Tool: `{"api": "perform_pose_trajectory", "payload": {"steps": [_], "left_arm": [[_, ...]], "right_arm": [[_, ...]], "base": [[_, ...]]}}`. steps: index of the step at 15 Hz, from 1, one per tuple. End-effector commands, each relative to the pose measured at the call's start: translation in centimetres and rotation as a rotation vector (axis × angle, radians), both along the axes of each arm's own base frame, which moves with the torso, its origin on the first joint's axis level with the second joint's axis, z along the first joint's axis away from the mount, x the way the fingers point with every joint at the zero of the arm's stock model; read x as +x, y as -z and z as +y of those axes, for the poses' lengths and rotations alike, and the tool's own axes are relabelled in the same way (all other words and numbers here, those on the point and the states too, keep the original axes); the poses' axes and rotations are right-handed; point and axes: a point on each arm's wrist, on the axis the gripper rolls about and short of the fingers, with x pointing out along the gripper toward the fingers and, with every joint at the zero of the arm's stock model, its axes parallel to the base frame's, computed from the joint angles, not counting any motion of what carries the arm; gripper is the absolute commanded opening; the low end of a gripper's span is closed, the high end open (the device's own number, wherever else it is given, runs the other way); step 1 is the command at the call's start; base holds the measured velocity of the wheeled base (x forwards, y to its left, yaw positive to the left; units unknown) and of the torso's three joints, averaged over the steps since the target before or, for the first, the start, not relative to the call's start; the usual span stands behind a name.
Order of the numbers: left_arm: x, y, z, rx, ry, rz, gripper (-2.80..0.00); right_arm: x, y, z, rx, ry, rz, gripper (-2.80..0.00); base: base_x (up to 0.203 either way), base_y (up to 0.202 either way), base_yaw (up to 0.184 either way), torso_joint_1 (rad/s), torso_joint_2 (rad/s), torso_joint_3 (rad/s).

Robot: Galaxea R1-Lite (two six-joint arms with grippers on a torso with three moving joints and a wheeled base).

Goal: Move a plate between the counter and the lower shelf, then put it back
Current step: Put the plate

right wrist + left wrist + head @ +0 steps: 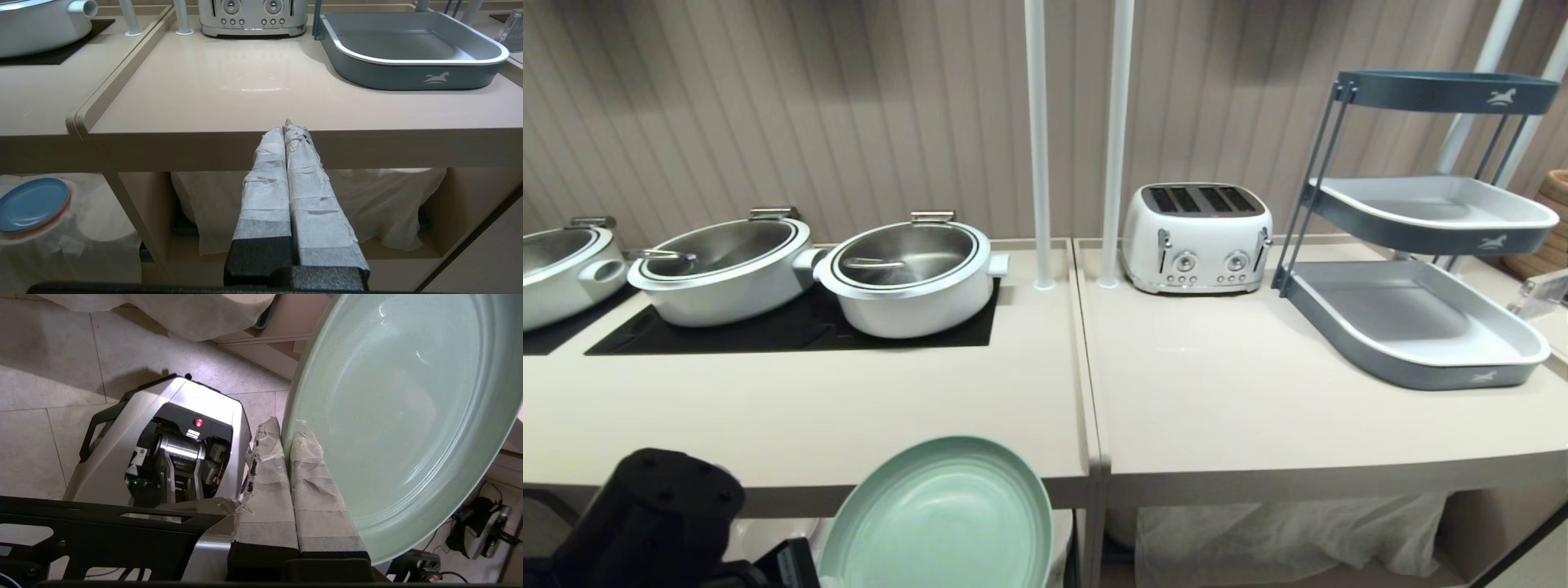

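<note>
Pinching the rim of the plate [400,416], the taped fingers [314,490] of the left gripper [288,428] are pressing together on its near edge, one on each face. That round mint-green plate is hanging tilted in the air, just in front of the front edge of the table [849,425] and partly below it, touching neither the table nor any shelf. In the head view the plate [939,518] is showing its hollow face up and toward the camera, with the dark left arm [645,514] beside it, on the side away from the toaster [1196,237].

Below the plate, in the left wrist view, the robot's grey base [163,449] is standing on the tiled floor [45,375].

Over on the other side, the fingers [265,192] of the right gripper [288,126] are lying flat against each other, holding nothing, and pointing at the table's front edge below the toaster. Beneath that edge the lower shelf [388,253], draped in thin white cloth [367,204], is sitting open. A blue plate [32,204] is resting on cloth in the next compartment.

On the table behind the plate, three white pots [907,273] are standing on the black cooktop [768,331]; past the toaster a tiered grey-blue tray rack [1413,327] is standing.
</note>
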Motion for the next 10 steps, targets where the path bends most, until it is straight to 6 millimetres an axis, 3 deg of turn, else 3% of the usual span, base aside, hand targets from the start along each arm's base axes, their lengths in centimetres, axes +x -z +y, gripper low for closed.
{"api": "perform_pose_trajectory", "payload": {"steps": [1,5,10], "left_arm": [[0.07,-0.06,-0.05,-0.002,-0.003,-0.001,-2.8],[0.1,-0.02,-0.07,0.001,-0.005,0.001,-2.8],[0.16,0.04,-0.08,0.003,-0.006,0.004,-2.8]], "right_arm": [[0.0,0.0,0.0,0.0,0.0,0.0,-2.8],[0.0,0.0,0.0,0.0,0.0,0.0,-2.8],[0.0,0.0,0.0,0.0,0.0,0.0,-2.8]], "base": [[0.0,0.0,0.0,0.0,0.0,0.0],[0.0,0.042,-0.013,-0.002,0.0,0.002],[0.0,0.189,0.0,0.005,0.0,0.003]]}}
